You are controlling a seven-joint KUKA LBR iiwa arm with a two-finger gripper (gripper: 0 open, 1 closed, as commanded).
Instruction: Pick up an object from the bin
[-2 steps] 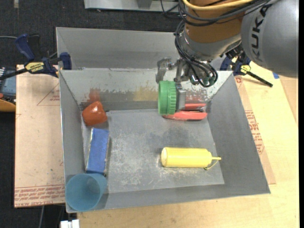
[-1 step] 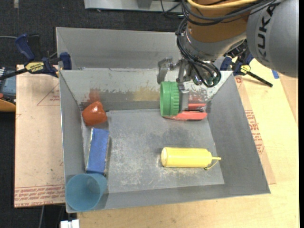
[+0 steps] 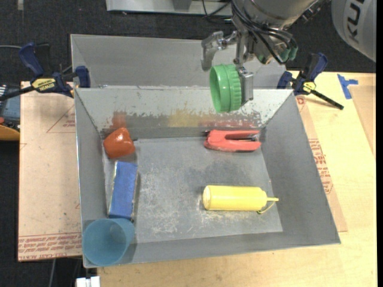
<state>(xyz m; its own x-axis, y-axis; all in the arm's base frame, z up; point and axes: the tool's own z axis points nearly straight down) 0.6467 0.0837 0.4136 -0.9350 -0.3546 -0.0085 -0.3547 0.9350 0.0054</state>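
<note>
The gripper (image 3: pixel 227 76) apparently holds a green round lid (image 3: pixel 224 91) above the bin (image 3: pixel 179 232)

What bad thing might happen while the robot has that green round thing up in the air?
The tool grips the green round thing above the back of the bin. If the grip is weak, it might slip out and drop, perhaps onto the red stapler-like thing lying just below. It also hangs close to the bin's back wall, so a sideways move might bump it loose.
</note>
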